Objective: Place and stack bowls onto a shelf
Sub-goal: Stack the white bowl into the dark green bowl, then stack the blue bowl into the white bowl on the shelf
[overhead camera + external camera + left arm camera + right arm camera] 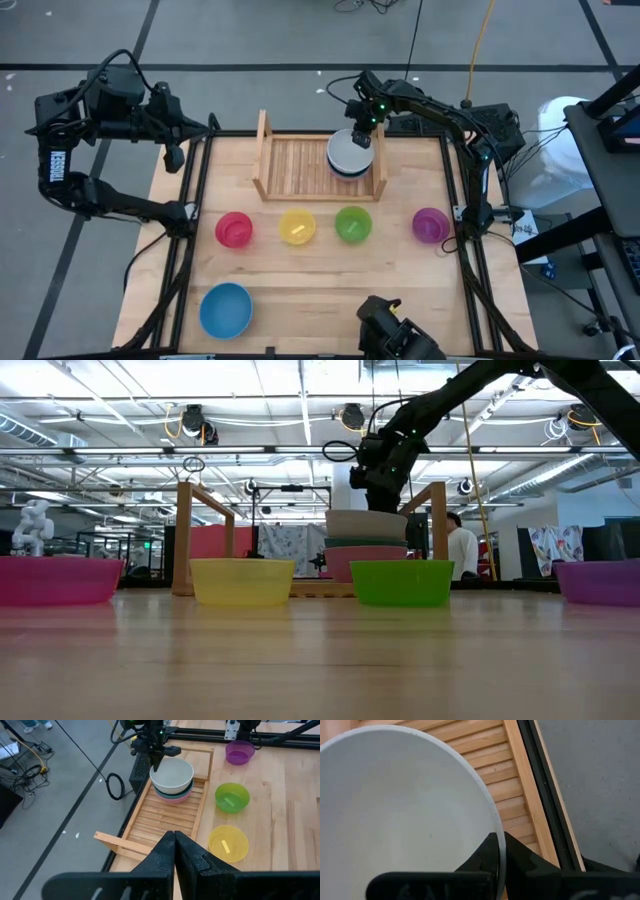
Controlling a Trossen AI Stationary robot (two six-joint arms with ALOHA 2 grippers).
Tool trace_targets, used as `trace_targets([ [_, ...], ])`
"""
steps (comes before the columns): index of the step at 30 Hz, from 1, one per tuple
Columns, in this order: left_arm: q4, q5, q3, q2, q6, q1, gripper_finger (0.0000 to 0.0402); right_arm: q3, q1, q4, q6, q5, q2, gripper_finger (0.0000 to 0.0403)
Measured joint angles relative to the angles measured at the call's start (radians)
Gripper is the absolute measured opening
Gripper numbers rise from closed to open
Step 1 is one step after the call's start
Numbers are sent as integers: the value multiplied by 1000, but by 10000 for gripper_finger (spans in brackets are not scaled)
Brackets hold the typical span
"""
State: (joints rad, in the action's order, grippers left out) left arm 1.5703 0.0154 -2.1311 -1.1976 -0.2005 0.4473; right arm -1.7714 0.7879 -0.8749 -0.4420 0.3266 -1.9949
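We see a white bowl topping a teal green bowl and a pale pink one on the light-wood slatted shelf. In front sit a pink bowl, a yellow bowl, a light green bowl and a purple bowl. A blue bowl lies on the pale plywood table, and both arms are dark.

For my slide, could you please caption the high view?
Right gripper pinches the white plastic bowl atop a stack on the slatted wooden shelf.
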Motion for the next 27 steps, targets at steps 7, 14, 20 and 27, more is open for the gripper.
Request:
trace_targets([
  [7,0,0,0,0,0,0,8,0,-12,-23,-17,-11,0,36],
  [14,0,0,0,0,0,0,8,0,-32,-24,-59,-14,2,78],
  [20,0,0,0,0,16,0,8,1,-43,-10,-84,-88,30,108],
  [27,0,-27,0,0,83,0,8,1,-51,0,-127,-122,102,125],
])
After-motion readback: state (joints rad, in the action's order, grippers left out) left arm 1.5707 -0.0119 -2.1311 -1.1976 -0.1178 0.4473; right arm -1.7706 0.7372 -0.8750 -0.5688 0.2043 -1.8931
